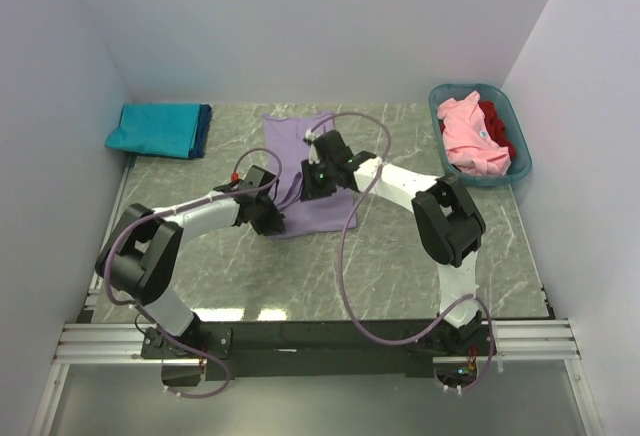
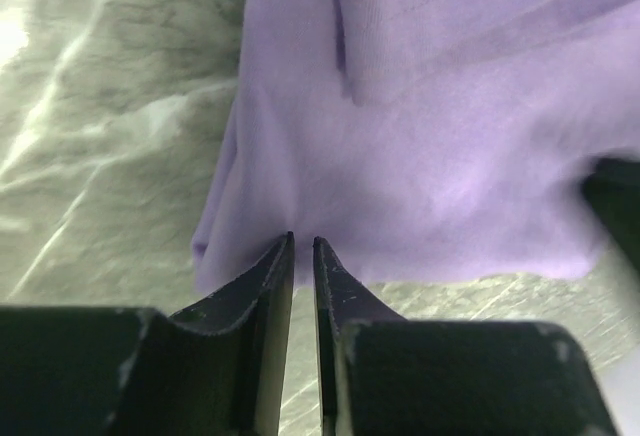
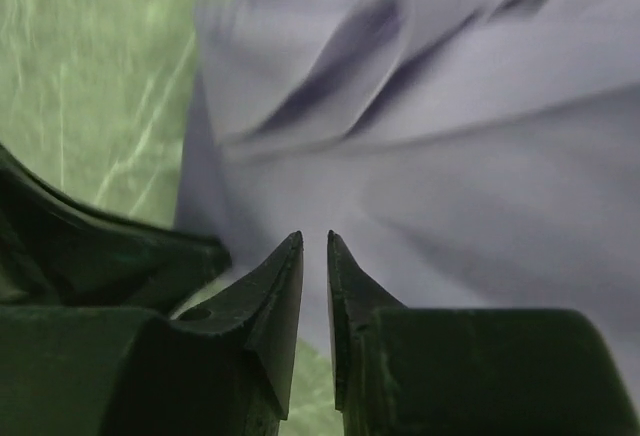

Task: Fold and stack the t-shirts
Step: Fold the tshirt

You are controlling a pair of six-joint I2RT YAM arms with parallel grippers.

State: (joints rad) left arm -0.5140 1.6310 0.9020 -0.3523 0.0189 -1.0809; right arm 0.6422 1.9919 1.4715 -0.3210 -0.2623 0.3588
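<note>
The lavender t-shirt [image 1: 300, 156] lies partly folded as a long strip in the middle of the table. My left gripper [image 1: 272, 221] is at its near left corner. In the left wrist view the jaws [image 2: 303, 241] stand almost together, just over the shirt's near edge [image 2: 420, 156]. My right gripper [image 1: 316, 184] is over the shirt's middle. Its jaws [image 3: 315, 236] are nearly closed on blurred lavender cloth [image 3: 450, 156]. A folded teal t-shirt [image 1: 152, 128] lies on a dark blue one [image 1: 205, 128] at the back left. Pink [image 1: 468, 141] and red [image 1: 497, 126] shirts lie in the basket.
A teal-blue plastic basket [image 1: 440, 94] stands at the back right corner. White walls close in the table on the left, back and right. Marbled green tabletop [image 1: 400, 266] shows near the arms. My left gripper's body [image 3: 90, 256] sits close to the right one.
</note>
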